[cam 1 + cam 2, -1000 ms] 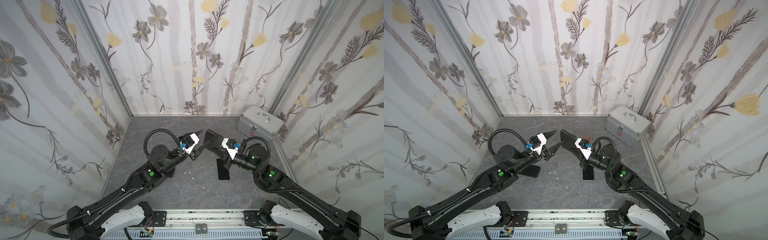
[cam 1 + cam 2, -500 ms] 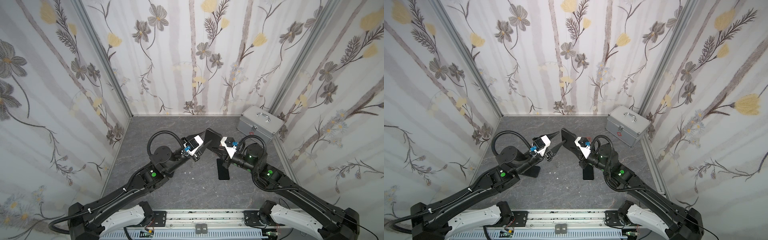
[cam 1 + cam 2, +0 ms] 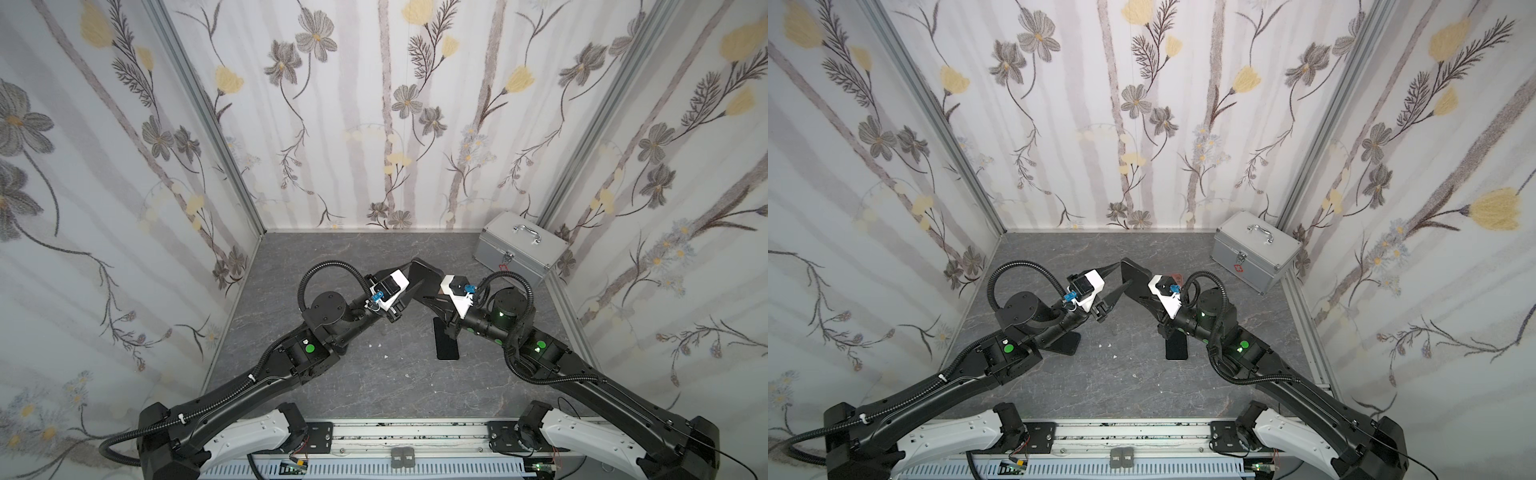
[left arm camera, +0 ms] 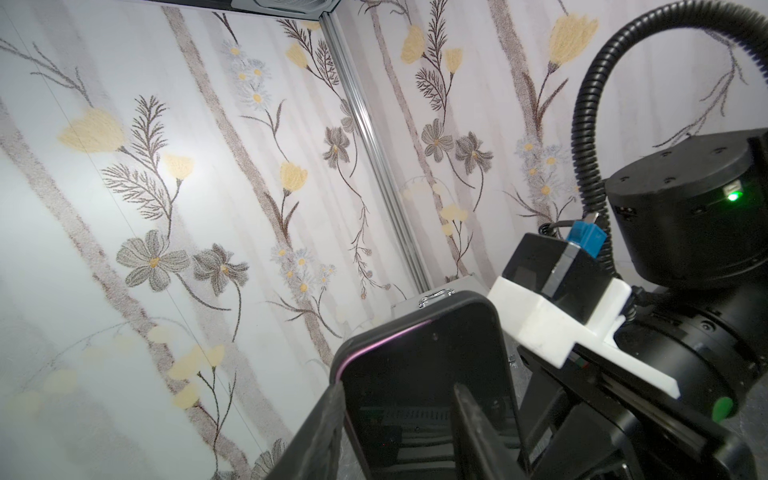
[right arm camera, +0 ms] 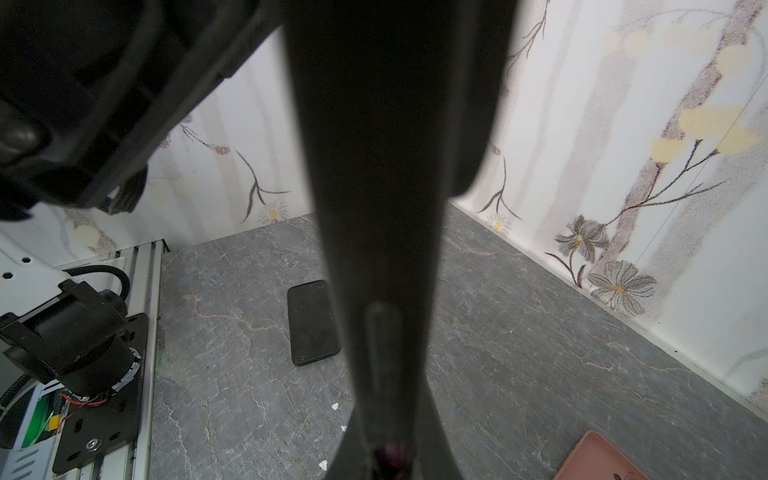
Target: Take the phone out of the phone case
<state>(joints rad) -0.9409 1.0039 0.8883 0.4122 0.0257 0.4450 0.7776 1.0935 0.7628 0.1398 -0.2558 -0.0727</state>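
Note:
The phone case [image 3: 424, 272] [image 3: 1136, 272] is black and hangs tilted above the middle of the table. My right gripper [image 3: 432, 299] [image 3: 1144, 297] is shut on its lower end. In the left wrist view the phone [image 4: 424, 365] sits inside the case, dark screen towards the camera, with a pink rim showing along its top edge. My left gripper [image 3: 411, 276] [image 3: 1121, 275] [image 4: 399, 415] stands open at the case's edge: one finger lies against the case's side and the other is in front of the screen. In the right wrist view the case [image 5: 386, 166] fills the middle.
A bare black phone [image 3: 446, 338] [image 3: 1176, 347] [image 5: 313, 322] lies flat on the grey table under the right gripper. A silver metal box [image 3: 515, 253] [image 3: 1254, 249] stands at the back right. A brownish-pink case [image 5: 602, 457] lies on the table behind the right arm. Patterned walls close three sides.
My left gripper has barely moved, its fingers still at the case's edge, and its jaws have narrowed a little. The right gripper has kept its hold.

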